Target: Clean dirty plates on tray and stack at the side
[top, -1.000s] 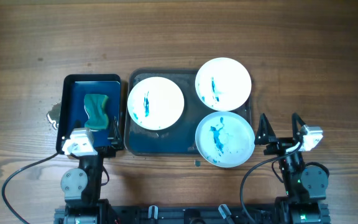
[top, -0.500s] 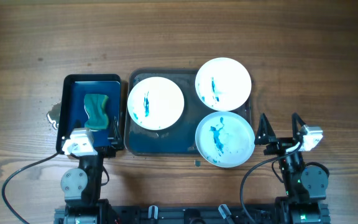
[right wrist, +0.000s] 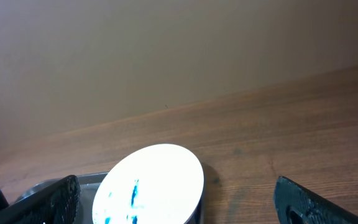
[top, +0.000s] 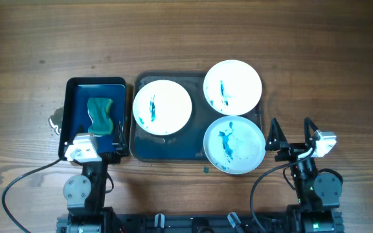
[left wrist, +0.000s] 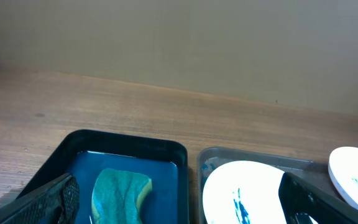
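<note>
Three white plates with blue smears lie on the dark blue-grey tray [top: 173, 147]: one at its left [top: 162, 107], one at the back right [top: 232, 87], one at the front right [top: 234, 144] overhanging the front rim. My left gripper [top: 99, 139] is open and empty, near the front of the small blue tray. My right gripper [top: 291, 134] is open and empty, just right of the front-right plate. The left wrist view shows the left plate [left wrist: 244, 193] and tray rim [left wrist: 253, 160]. The right wrist view shows the back-right plate [right wrist: 151, 183].
A smaller glossy blue tray [top: 76, 97] left of the big tray holds a green sponge [top: 100, 115], which also shows in the left wrist view [left wrist: 120, 196]. A small puddle lies at its left edge. A wall stands behind the wooden table.
</note>
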